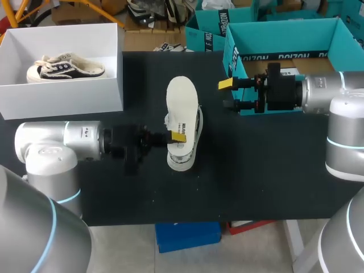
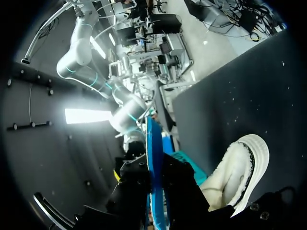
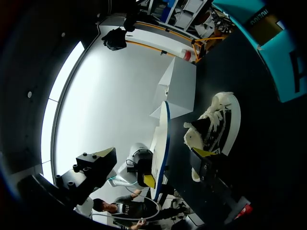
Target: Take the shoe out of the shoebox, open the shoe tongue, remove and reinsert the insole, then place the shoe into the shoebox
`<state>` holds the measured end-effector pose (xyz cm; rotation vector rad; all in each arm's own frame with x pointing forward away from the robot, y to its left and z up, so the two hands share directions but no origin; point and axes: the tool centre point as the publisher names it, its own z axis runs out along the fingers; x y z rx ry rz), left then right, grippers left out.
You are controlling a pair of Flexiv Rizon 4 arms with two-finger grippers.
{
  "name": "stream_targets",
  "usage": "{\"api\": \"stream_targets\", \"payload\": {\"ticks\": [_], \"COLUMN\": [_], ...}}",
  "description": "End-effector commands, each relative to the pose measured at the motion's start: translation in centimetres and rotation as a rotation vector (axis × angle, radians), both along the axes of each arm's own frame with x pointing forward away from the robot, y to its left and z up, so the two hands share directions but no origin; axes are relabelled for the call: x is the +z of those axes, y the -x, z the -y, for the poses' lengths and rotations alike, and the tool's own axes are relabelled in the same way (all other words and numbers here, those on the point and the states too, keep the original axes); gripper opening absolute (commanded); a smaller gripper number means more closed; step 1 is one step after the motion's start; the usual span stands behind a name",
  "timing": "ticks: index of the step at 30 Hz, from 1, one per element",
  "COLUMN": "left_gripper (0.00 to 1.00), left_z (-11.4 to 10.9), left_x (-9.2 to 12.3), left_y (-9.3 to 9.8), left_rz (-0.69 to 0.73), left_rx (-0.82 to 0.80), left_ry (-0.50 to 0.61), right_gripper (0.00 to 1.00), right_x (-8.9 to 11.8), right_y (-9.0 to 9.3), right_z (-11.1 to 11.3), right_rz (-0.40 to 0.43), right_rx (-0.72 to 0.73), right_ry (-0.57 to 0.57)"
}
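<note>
even light, harsh wrist-view glare

"What carries everything here?"

"A black table (image 1: pixel 273 182), matte, with a few pale specks on its top."

"And what rests on it?"

"Three things. A white box (image 1: pixel 62 96) stands at the far left corner, open at the top. A teal box (image 1: pixel 284 34) stands at the far right, also open, with its near left corner on the black top."

"Anything between them?"

"A pale shoe (image 1: pixel 183 158) lies in the middle on its sole. It runs lengthwise from far to near and sits well apart from both boxes."
</note>
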<state>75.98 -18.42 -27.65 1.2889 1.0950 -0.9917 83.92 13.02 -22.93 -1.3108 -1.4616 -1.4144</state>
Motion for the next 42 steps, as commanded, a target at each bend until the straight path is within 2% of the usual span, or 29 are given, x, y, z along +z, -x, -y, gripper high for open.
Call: {"api": "stream_targets", "payload": {"ticks": [1,13,24,32,42], "left_gripper": [0.00,0.00,0.00,0.00,0.00], "left_z": [0.5,0.5,0.5,0.5,0.5], "left_x": [-0.4,-0.4,-0.4,-0.4,-0.4], "left_y": [0.1,0.1,0.1,0.1,0.1], "left_rz": [0.004,0.004,0.004,0.004,0.004], "left_rx": [0.022,0.022,0.022,0.022,0.022], "left_ry": [0.005,0.005,0.005,0.005,0.005], "right_gripper": [1.00,1.00,1.00,1.00,1.00], "right_x": [-0.1,-0.3,-1.6,-1.9,-2.7], "right_y": [0.0,-0.2,-1.0,-0.9,-0.4], "right_z": [-0.2,-0.1,-2.8,-4.2,-7.0], "right_rz": [0.000,0.012,0.012,-0.007,-0.026], "right_rx": [-0.002,0.030,0.216,0.238,0.277], "right_ry": [0.001,0.004,-0.003,0.008,0.006]}}
